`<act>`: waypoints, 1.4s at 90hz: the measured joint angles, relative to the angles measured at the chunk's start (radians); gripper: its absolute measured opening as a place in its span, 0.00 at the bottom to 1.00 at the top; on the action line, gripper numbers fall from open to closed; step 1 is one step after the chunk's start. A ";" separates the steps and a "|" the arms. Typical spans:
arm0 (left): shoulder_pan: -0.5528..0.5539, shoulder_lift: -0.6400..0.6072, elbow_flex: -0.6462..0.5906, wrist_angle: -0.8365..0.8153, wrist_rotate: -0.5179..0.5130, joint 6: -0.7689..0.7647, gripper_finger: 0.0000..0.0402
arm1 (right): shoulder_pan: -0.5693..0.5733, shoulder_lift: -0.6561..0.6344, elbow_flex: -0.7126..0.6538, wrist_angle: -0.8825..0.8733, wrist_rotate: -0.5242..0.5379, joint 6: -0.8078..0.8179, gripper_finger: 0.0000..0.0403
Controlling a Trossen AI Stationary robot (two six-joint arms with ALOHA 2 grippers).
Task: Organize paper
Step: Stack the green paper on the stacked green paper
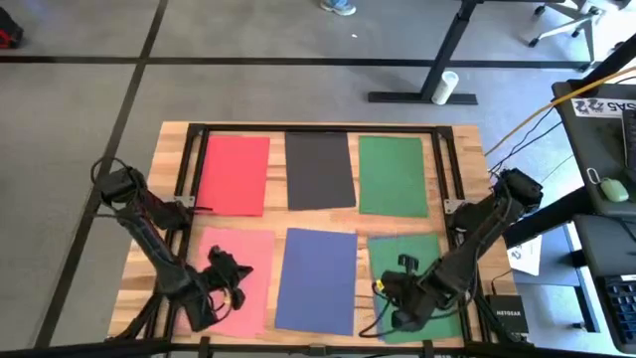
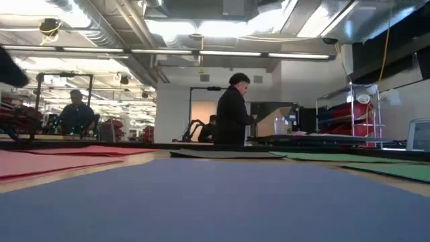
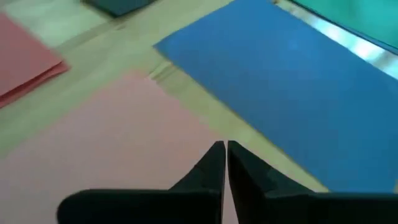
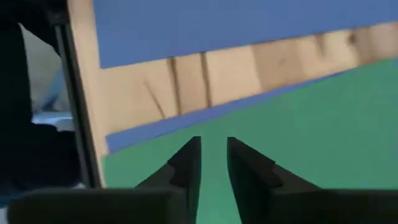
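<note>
The left pincer (image 1: 237, 281) hangs low over the pink sheet (image 1: 237, 261) at lower left, fingers pressed nearly together on nothing. The right pincer (image 1: 391, 293) sits over the near green sheet (image 1: 417, 261) at lower right, its fingers a narrow gap apart, empty; a blue strip (image 4: 161, 126) peeks from under that sheet's edge. Between them lies the blue sheet (image 1: 316, 280); red (image 1: 234, 174), black (image 1: 320, 169) and a second green (image 1: 393, 175) line the upper row of the worktop (image 1: 467, 149). Such paper looks light, limp and flat-lying, so it is probably best nipped at a corner or slid to an edge.
</note>
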 joint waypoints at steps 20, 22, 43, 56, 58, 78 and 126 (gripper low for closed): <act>0.078 0.000 0.000 0.146 0.003 0.229 0.00 | -0.015 0.000 -0.105 0.018 0.026 0.030 0.25; 0.085 0.000 0.000 0.161 0.003 0.242 0.00 | -0.020 0.001 -0.121 0.017 0.025 0.030 0.25; 0.134 0.000 0.000 0.279 0.018 0.410 0.00 | -0.053 0.016 -0.269 0.104 -0.072 0.072 0.11; 0.145 0.000 0.000 0.278 0.019 0.415 0.00 | -0.053 0.016 -0.312 0.212 -0.077 0.068 0.02; 0.145 0.000 0.000 0.277 0.018 0.412 0.00 | -0.054 0.016 -0.318 0.223 -0.077 0.067 0.01; 0.144 0.000 0.000 0.272 0.019 0.408 0.00 | -0.097 0.008 -0.388 0.330 -0.089 0.067 0.01; 0.143 0.000 0.000 0.273 0.019 0.399 0.00 | -0.149 0.006 -0.304 0.349 -0.019 -0.055 0.01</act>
